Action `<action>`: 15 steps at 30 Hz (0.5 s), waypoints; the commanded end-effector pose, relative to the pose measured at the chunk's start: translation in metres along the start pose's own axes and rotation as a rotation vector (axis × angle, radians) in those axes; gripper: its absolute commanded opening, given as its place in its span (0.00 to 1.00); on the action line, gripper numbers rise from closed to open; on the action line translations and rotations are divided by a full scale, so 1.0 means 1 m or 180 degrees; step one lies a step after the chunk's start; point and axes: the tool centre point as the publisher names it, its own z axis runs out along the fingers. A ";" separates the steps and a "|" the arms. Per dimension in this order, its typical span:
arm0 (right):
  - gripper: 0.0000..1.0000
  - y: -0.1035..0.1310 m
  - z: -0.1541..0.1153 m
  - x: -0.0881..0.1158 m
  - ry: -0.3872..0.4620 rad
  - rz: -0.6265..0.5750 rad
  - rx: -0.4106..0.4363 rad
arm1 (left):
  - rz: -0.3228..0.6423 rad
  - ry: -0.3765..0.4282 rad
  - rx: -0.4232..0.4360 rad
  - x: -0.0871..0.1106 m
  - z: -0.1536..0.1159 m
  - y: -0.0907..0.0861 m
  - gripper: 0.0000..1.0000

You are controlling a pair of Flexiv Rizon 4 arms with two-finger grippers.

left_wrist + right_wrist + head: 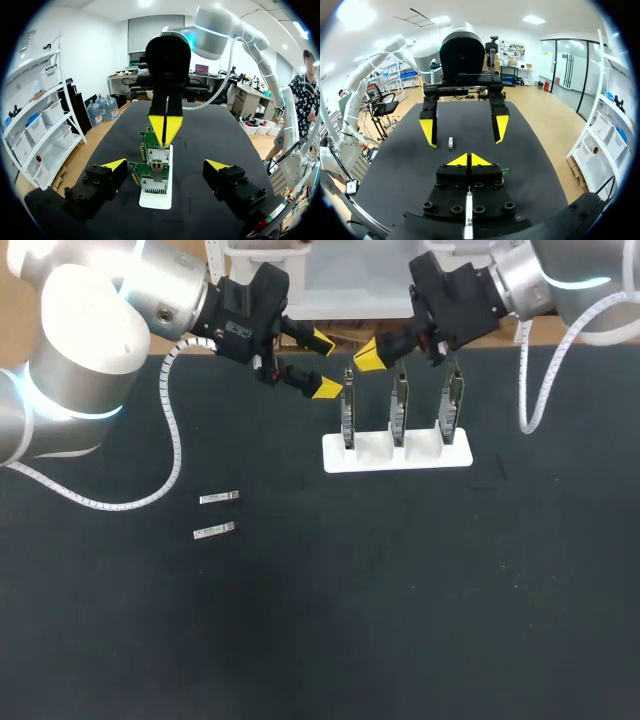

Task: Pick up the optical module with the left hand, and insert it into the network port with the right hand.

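Head view: my left gripper [322, 364] hangs over the counter's [320, 640] far edge, fingers spread wide and holding nothing, just left of the white stand [360, 456]. My right gripper [368, 357] faces it, tips pressed together and empty, above the stand's 3 upright network cards [400, 408]. On the counter's left half lie 2 optical modules, flat and side by side: one optical module [219, 498] farther from me, the other optical module [213, 531] nearer. Both are well apart from either gripper.

Left wrist view: the nearest network card [152, 172] stands ahead between my left gripper's [165, 165] spread fingers, untouched. The right gripper's [165, 129] closed tips hang over the row.

Right wrist view: my right gripper [469, 160] is closed on nothing. The left gripper [464, 130] faces it, open, and 1 optical module [450, 143] lies on the counter beyond.
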 end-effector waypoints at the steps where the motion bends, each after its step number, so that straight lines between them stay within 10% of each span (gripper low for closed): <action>1: 0.00 -0.007 0.011 -0.001 0.0028 0.0013 -0.0016 | -0.0006 0.0019 0.0007 -0.001 0.001 0.001 1.00; 15: 0.00 -0.019 0.021 -0.003 0.0035 0.0062 -0.0004 | -0.0006 0.0019 0.0007 -0.001 0.001 0.001 1.00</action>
